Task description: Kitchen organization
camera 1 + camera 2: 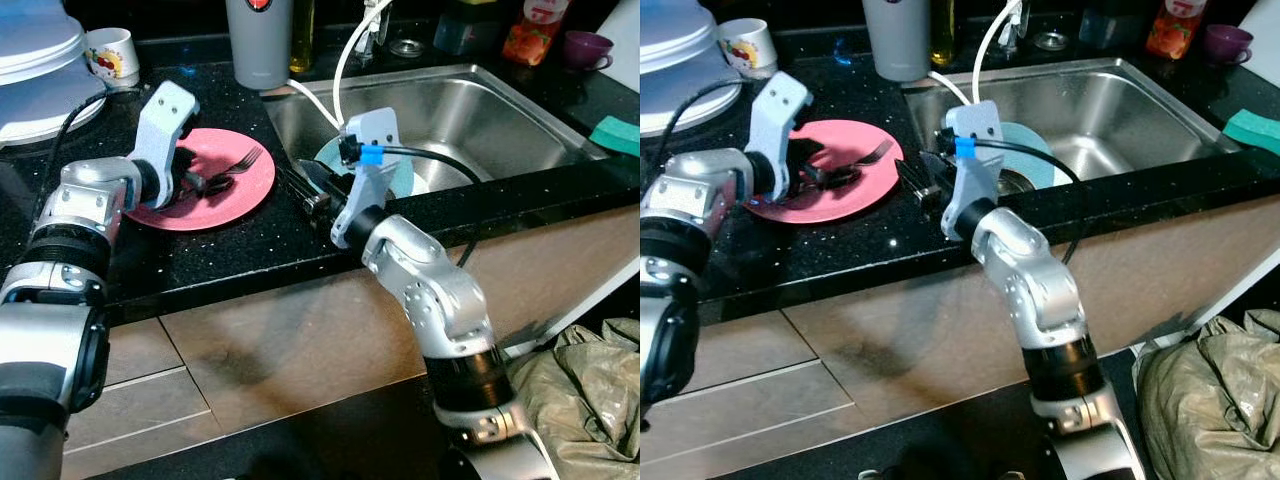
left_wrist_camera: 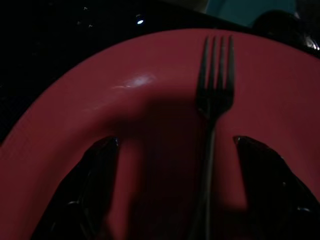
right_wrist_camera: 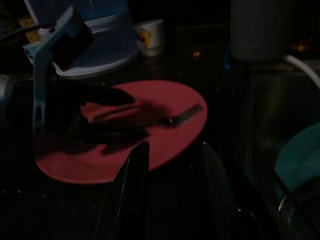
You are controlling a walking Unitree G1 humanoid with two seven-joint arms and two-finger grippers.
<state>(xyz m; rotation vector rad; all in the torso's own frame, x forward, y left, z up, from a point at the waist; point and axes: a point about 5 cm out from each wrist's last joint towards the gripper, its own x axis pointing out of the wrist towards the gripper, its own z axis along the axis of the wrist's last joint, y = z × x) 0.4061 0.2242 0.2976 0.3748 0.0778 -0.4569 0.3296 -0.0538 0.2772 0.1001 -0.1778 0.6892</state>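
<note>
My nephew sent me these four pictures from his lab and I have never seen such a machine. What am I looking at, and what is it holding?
It is a humanoid robot at a kitchen counter. The two bright pictures come from cameras in its head; the two dark ones from cameras on its wrists. Its left gripper is lowered open onto a pink plate, one finger on each side of the fork lying there, not gripping it yet. Its right gripper hovers open over the black counter beside the sink, holding nothing. A teal plate lies in the sink.
</note>
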